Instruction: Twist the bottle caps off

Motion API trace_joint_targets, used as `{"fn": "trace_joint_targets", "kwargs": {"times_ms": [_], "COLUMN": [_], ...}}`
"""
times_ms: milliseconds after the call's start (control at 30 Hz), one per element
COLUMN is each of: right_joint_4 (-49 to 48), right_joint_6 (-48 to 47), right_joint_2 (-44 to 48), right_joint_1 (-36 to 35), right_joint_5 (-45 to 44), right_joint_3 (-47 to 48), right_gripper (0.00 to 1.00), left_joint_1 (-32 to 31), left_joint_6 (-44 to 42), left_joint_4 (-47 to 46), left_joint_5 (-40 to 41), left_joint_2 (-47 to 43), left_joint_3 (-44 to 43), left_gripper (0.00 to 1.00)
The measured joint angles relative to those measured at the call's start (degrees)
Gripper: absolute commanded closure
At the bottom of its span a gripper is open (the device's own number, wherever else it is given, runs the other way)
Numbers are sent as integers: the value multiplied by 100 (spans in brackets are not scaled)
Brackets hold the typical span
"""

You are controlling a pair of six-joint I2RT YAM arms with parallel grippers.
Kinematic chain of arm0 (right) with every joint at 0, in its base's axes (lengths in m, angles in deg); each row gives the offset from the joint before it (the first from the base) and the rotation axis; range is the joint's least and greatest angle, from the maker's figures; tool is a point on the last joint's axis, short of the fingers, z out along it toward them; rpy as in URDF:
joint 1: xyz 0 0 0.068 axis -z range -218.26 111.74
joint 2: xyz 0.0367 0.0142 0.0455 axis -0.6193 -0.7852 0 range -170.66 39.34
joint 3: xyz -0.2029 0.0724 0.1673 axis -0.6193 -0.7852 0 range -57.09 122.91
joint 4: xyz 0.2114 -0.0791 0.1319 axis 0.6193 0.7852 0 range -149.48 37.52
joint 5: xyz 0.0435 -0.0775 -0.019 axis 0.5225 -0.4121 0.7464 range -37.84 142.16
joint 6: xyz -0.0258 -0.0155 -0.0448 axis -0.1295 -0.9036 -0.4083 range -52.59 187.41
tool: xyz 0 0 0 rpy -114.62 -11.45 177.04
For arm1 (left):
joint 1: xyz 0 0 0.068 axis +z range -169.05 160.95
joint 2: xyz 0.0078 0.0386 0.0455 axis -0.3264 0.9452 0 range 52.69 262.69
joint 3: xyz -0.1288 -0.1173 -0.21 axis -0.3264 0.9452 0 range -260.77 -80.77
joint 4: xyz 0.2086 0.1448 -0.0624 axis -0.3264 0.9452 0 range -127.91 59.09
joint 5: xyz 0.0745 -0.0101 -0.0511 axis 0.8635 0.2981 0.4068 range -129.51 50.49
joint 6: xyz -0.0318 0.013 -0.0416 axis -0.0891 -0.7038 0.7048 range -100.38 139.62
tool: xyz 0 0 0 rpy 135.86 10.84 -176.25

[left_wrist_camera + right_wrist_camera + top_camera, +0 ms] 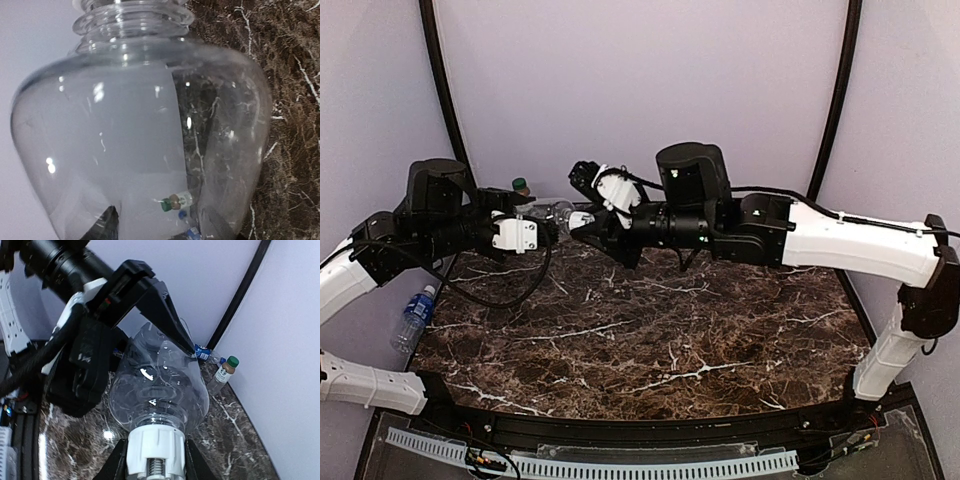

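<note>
No legible text. Blue-labelled bottle (413, 318), well apart from the jaws, and the brownish bottle (224, 371) beyond the jaws, pale label: print too small.

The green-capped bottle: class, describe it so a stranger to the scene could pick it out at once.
Go to the far left corner of the dark marble table, by the wall. Behind the left arm a small brownish bottle stands upright. Its green cap sets it apart; the clear bottle held between the arms has a white one.
</note>
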Motion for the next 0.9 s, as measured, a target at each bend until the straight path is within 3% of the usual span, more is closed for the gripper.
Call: {"fn": "trace_joint_targets", "kwargs": {"times_ms": [233,433,467,500,533,600,667,900], "right_joint_4": [90,-42,-127,-227,-367,-601,-798,-962], "right_joint_6": [-2732,-4157,-4293,-4400,-4505,-4601,-4551,-3198], "right_joint_2": [39,76,101,131,168,192,192,643], "right_joint_1": [-656,-885,-887,-887,-890,-894,-898,-748], "right_joint_5": [-946,-1255,-1255,-1257,-1266,-1322,-1399,-1379], "right_joint_3": [-361,-579,-654,-730,-833,-940,-949,-964], "right_gripper": [100,97,82,54,34,9,2,1], "left_joint_1": [0,-2,-2,-2,-2,-17,-24,-26], "left_joint_6": [911,1252,1287,1309,1329,1429,1539,1609], "left_joint_4": [1718,2249,2256,2256,2253,2225,2079,577], "left_joint_5": [-776,-1121,-1141,-1150,-1145,-1145,-1054,-87], "left_joint_2": [2,20,22,24,24,22,9,-282], "left_joint_3": [-260,-306,-306,-306,-306,-306,-304,382], "left_gripper": [63,63,63,63,63,62,62,62]}}
